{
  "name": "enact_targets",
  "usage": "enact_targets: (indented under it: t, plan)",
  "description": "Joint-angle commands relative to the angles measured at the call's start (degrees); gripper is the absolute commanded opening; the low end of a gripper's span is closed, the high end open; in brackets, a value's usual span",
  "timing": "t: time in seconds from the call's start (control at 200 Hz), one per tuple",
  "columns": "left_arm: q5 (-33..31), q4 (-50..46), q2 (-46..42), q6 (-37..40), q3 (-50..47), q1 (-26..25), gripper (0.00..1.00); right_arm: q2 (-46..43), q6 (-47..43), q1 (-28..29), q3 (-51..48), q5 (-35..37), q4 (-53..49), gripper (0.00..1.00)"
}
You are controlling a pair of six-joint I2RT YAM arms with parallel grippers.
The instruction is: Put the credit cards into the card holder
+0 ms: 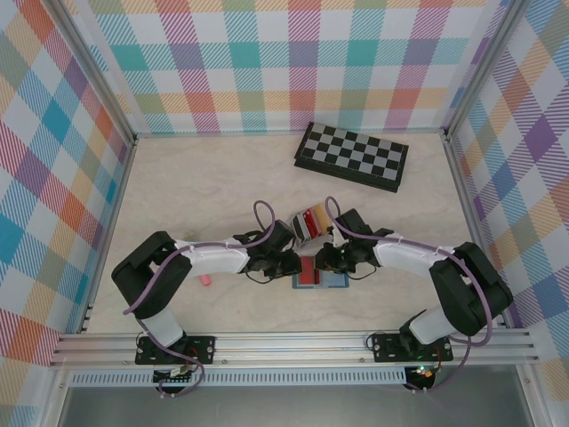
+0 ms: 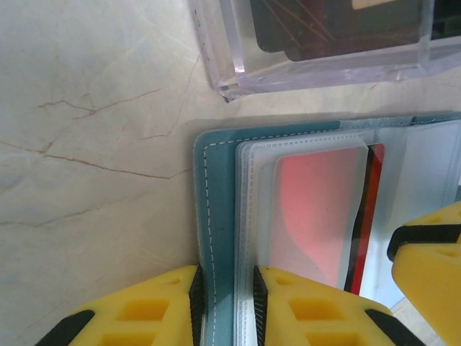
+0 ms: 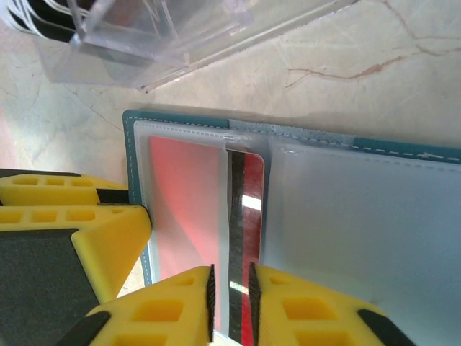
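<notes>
So the card holder (image 2: 220, 216) is lying open and flat on the bench (image 1: 204, 196), near the front edge, right between the two arms. One red card (image 3: 253, 173) sits in a clear sleeve on its left half, and the edge with the black stripe is sticking out of the pocket toward the fold.

The left end effector (image 2: 225, 288) is nearly closed and pinching the holder's outer left edge, with the teal cover and sleeve edges between its pads. The right end effector (image 3: 230, 281) has just a narrow gap, sitting right over the card's striped edge. Honestly can't tell if it's actually gripping it.

Just behind the holder is a clear plastic rack (image 1: 311, 227) with the other cards (image 2: 338, 25) standing in it. Further out there's a pink stick (image 1: 204, 279) off to the left, and a folded chessboard (image 1: 352, 156) near the back wall.
</notes>
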Motion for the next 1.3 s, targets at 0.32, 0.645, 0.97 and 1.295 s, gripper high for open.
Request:
enact_targets:
  t: [0.32, 0.645, 0.97, 1.295]
  plan:
    - [0.7, -0.4, 1.5, 0.6, -0.2, -0.8, 0.25, 2.2, 1.8, 1.9, 1.8, 3.8, -2.0, 0.16]
    - [0.6, -0.4, 1.6, 0.6, -0.4, -0.8, 0.25, 0.5, 1.8, 1.9, 1.7, 5.9, -4.3, 0.19]
    - [1.2, 0.0, 1.8, 0.5, -0.1, -0.8, 0.25, 4.5, 3.0, 3.2, 3.4, 0.7, 0.8, 0.13]
    - [-0.1, -0.6, 0.4, 0.4, -0.8, -0.8, 0.26, 0.9, 1.8, 3.5, 5.0, 3.8, -3.4, 0.17]
